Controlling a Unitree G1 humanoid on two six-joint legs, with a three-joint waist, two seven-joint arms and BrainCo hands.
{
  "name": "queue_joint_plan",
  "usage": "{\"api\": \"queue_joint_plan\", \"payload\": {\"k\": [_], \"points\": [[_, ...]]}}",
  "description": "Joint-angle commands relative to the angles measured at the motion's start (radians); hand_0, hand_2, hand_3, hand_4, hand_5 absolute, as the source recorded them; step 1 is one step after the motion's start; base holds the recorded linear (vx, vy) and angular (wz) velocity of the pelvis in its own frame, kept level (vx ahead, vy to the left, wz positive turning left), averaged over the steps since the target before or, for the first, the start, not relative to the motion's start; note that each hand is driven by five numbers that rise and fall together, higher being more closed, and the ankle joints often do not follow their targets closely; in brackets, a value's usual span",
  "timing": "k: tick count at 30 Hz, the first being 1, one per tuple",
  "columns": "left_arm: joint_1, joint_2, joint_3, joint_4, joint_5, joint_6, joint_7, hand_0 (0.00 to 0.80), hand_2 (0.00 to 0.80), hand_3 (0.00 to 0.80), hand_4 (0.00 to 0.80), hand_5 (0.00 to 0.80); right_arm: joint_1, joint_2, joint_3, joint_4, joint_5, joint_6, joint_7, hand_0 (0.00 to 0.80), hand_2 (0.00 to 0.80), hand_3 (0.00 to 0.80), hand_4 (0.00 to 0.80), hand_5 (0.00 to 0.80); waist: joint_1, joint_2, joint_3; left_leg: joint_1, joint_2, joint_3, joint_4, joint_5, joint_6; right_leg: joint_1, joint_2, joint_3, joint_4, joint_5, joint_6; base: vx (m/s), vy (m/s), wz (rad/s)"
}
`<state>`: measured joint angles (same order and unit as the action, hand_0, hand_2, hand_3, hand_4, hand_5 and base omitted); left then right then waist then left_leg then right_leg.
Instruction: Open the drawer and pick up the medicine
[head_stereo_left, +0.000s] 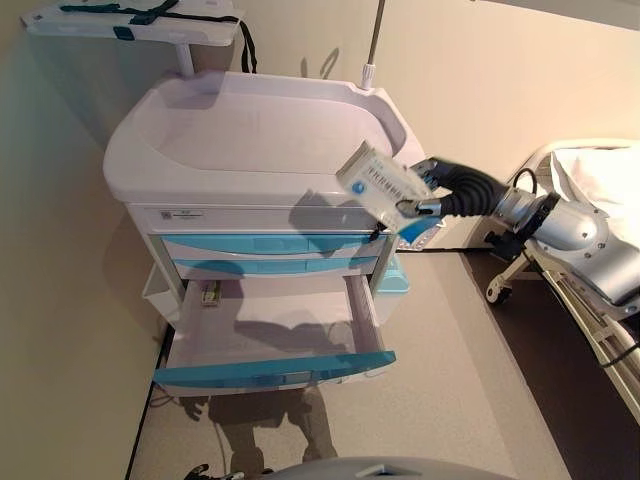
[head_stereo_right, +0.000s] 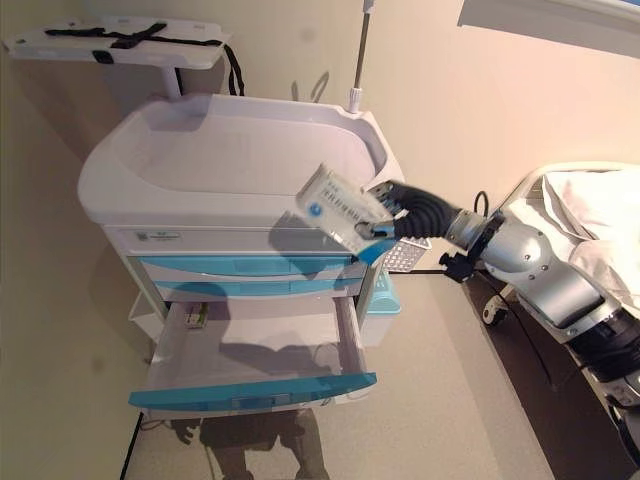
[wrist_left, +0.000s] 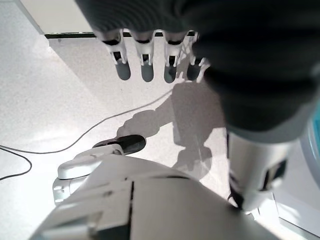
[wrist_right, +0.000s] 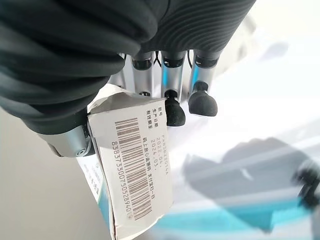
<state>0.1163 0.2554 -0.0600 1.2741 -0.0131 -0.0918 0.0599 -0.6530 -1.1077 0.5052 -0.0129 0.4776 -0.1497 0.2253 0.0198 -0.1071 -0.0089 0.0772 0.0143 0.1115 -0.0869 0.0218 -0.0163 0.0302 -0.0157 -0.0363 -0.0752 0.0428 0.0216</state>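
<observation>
So the medicine box (head_stereo_left: 382, 182) is pinched in the right hand (head_stereo_left: 425, 200) over the cart's (head_stereo_left: 250, 140) front right corner, long axis slanting up-left toward the cart top. The drawer (head_stereo_left: 270, 370) is pulled out below. The left hand (wrist_left: 150, 60) is kept relaxed, fingers straight.

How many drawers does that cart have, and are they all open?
3 show. Two closed teal-fronted drawers sit under the cart top; the bottom drawer is pulled open. More may be hidden. The right hand holds the medicine box.

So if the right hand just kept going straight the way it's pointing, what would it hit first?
The right hand, shut on the medicine box, points toward the cart. Probably the box would meet the cart's top edge first, though depth is unclear.
</observation>
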Motion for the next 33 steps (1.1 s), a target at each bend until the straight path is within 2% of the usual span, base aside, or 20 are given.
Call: {"api": "queue_joint_plan", "payload": {"k": [1, 2, 3, 4, 8, 9, 11, 12, 17, 25, 27, 31, 33], "points": [[-0.016, -0.002, -0.047, 0.073, 0.008, 0.01, 0.008, 0.0, 0.0, 0.0, 0.0, 0.0, -0.118, 0.068, -0.015, 0.154, -0.068, -0.036, -0.113, 0.8, 0.8, 0.8, 0.8, 0.8, 0.047, -0.027, -0.037, -0.036, -0.03, 0.002, 0.004, -0.003, 0.006, -0.025, -0.003, -0.022, 0.03, 0.029, 0.071, 0.0, 0.0, 0.0], [-0.016, -0.003, -0.046, 0.073, 0.008, 0.01, 0.008, 0.0, 0.0, 0.0, 0.0, 0.0, -0.122, 0.069, -0.012, 0.157, -0.068, -0.037, -0.113, 0.8, 0.8, 0.8, 0.8, 0.8, 0.046, -0.026, -0.037, -0.035, -0.03, 0.002, 0.005, -0.003, 0.006, -0.025, -0.003, -0.022, 0.03, 0.029, 0.071, 0.0, 0.0, 0.0], [-0.022, 0.001, -0.067, 0.077, -0.005, 0.016, 0.018, 0.0, 0.0, 0.0, 0.0, 0.0, -0.244, 0.115, 0.044, 0.309, -0.146, -0.024, -0.163, 0.8, 0.8, 0.8, 0.8, 0.8, 0.051, -0.031, -0.035, -0.037, -0.03, -0.011, 0.002, 0.0, 0.005, -0.023, -0.005, -0.035, 0.032, 0.027, 0.068, 0.0, 0.0, 0.0], [-0.022, 0.0, -0.066, 0.077, -0.005, 0.016, 0.018, 0.0, 0.0, 0.0, 0.0, 0.0, -0.247, 0.116, 0.047, 0.311, -0.145, -0.024, -0.163, 0.8, 0.8, 0.8, 0.8, 0.8, 0.049, -0.03, -0.035, -0.037, -0.03, -0.011, 0.002, 0.0, 0.005, -0.023, -0.005, -0.035, 0.032, 0.027, 0.068, 0.017, -0.007, -0.07], [-0.029, 0.007, -0.1, 0.088, -0.011, 0.022, 0.027, 0.0, 0.0, 0.0, 0.0, 0.0, -0.409, 0.221, 0.11, 0.59, -0.269, 0.003, -0.234, 0.8, 0.8, 0.8, 0.8, 0.8, 0.057, -0.035, -0.023, -0.041, -0.032, -0.03, 0.001, 0.003, 0.005, -0.022, -0.007, -0.056, 0.043, 0.019, 0.064, 0.005, 0.0, 0.14], [-0.029, 0.007, -0.1, 0.088, -0.011, 0.022, 0.027, 0.0, 0.0, 0.0, 0.0, 0.0, -0.41, 0.221, 0.11, 0.59, -0.269, 0.003, -0.234, 0.8, 0.8, 0.8, 0.8, 0.8, 0.056, -0.035, -0.023, -0.041, -0.032, -0.03, 0.001, 0.003, 0.005, -0.022, -0.007, -0.056, 0.043, 0.019, 0.064, 0.024, -0.008, 0.22], [-0.048, 0.017, -0.114, 0.101, -0.033, 0.032, 0.044, 0.0, 0.0, 0.0, 0.0, 0.0, -0.546, 0.337, 0.14, 0.848, -0.393, 0.035, -0.306, 0.8, 0.8, 0.8, 0.8, 0.8, 0.072, -0.041, -0.008, -0.044, -0.033, -0.059, 0.002, 0.006, 0.007, -0.02, -0.01, -0.079, 0.059, 0.008, 0.058, 0.039, -0.013, 0.26], [-0.048, 0.017, -0.113, 0.102, -0.033, 0.032, 0.044, 0.0, 0.0, 0.0, 0.0, 0.0, -0.547, 0.339, 0.141, 0.849, -0.393, 0.034, -0.307, 0.8, 0.8, 0.8, 0.8, 0.8, 0.071, -0.041, -0.008, -0.045, -0.033, -0.06, 0.002, 0.006, 0.007, -0.02, -0.011, -0.08, 0.059, 0.008, 0.058, 0.029, -0.008, 0.31], [-0.067, 0.03, -0.138, 0.097, -0.049, 0.029, 0.057, 0.0, 0.0, 0.0, 0.0, 0.0, -0.674, 0.441, 0.173, 1.136, -0.532, 0.057, -0.372, 0.8, 0.8, 0.8, 0.8, 0.8, 0.099, -0.043, 0.009, -0.069, -0.038, -0.11, 0.004, 0.017, 0.008, -0.027, -0.016, -0.118, 0.071, -0.004, 0.054, 0.021, -0.004, 0.34], [-0.103, 0.038, -0.183, 0.079, -0.041, 0.024, 0.065, 0.0, 0.0, 0.0, 0.0, 0.0, -0.749, 0.471, 0.226, 1.328, -0.657, 0.082, -0.396, 0.8, 0.8, 0.8, 0.8, 0.8, 0.149, -0.054, 0.022, -0.12, -0.058, -0.217, 0.007, 0.036, 0.006, -0.025, -0.026, -0.208, 0.058, -0.013, 0.053, 0.039, -0.021, 0.49], [-0.112, 0.039, -0.194, 0.077, -0.031, 0.024, 0.066, 0.0, 0.0, 0.0, 0.0, 0.0, -0.755, 0.471, 0.266, 1.347, -0.738, 0.087, -0.397, 0.8, 0.8, 0.8, 0.8, 0.8, 0.167, -0.061, 0.026, -0.129, -0.064, -0.246, 0.006, 0.04, 0.005, -0.021, -0.029, -0.232, 0.054, -0.015, 0.054, 0.041, -0.029, 0.37], [-0.122, 0.042, -0.204, 0.072, -0.017, 0.022, 0.063, 0.0, 0.0, 0.0, 0.0, 0.0, -0.746, 0.456, 0.321, 1.346, -0.83, 0.087, -0.379, 0.8, 0.8, 0.8, 0.8, 0.8, 0.182, -0.069, 0.03, -0.139, -0.068, -0.27, 0.006, 0.043, 0.003, -0.019, -0.031, -0.26, 0.05, -0.018, 0.054, 0.027, -0.022, 0.35], [-0.126, 0.044, -0.207, 0.07, -0.012, 0.022, 0.064, 0.0, 0.0, 0.0, 0.0, 0.0, -0.739, 0.456, 0.319, 1.351, -0.828, 0.086, -0.368, 0.8, 0.8, 0.8, 0.8, 0.8, 0.19, -0.073, 0.031, -0.14, -0.07, -0.28, 0.006, 0.044, 0.003, -0.016, -0.032, -0.269, 0.049, -0.02, 0.053, 0.026, -0.021, 0.21]]}}
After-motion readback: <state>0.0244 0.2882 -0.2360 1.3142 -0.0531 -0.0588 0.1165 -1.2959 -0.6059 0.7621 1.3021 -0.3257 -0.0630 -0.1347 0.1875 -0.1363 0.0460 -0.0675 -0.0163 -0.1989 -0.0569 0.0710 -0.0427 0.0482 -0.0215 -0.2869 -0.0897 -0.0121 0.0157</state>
